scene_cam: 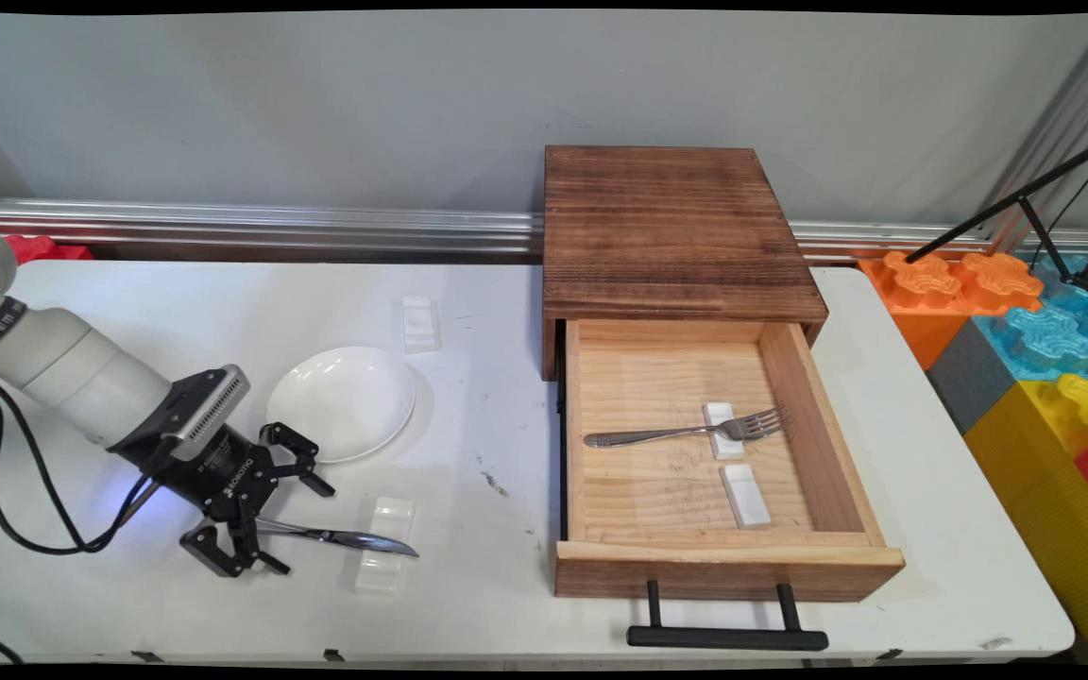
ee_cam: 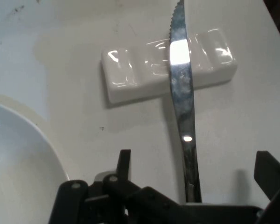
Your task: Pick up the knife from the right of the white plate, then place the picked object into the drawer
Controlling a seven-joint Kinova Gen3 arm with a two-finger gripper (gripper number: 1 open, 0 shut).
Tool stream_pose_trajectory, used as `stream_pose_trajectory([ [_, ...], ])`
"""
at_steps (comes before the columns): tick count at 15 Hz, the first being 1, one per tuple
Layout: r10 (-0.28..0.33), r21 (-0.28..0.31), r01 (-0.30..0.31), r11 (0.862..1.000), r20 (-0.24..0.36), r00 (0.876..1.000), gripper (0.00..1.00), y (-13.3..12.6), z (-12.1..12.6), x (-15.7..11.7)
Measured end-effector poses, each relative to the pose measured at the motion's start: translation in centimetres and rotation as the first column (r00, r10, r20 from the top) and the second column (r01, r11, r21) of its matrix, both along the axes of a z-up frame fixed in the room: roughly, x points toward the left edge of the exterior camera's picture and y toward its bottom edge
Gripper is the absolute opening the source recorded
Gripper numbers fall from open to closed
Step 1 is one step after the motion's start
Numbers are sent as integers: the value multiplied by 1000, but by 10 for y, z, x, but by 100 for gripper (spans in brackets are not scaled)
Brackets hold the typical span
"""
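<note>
Between spread fingers (ee_cam: 123, 164), knife (ee_cam: 181, 88) handle partly hidden.

On the white surface (scene_cam: 506, 604) we list: a white plate (scene_cam: 341, 401) at left; a white cutlery rest (scene_cam: 419, 323) behind it; another white rest (scene_cam: 383, 545) in front, bearing a knife (scene_cam: 341, 538); a wooden drawer box (scene_cam: 671, 236) at right, its drawer (scene_cam: 723, 557) open.

Grey wall (scene_cam: 317, 104), metal rail (scene_cam: 251, 227) (along its base) — white table (scene_cam: 506, 312), foam blocks (scene_cam: 1026, 321).
</note>
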State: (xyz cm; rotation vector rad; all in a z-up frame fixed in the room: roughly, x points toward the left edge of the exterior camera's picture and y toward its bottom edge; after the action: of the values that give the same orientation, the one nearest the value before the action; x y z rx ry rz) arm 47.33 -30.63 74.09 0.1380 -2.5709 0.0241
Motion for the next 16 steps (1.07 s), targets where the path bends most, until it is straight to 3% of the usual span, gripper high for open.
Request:
stream_pose_trajectory([
  [6, 15, 2, -15, 1000, 8, 1000, 100, 1, -5, -6],
  [7, 16, 0, -16, 1000, 9, 1000, 0, 1, -5, -6],
  [16, 17, -6, -17, 1000, 25, 1000, 0, -1, -5, -7],
])
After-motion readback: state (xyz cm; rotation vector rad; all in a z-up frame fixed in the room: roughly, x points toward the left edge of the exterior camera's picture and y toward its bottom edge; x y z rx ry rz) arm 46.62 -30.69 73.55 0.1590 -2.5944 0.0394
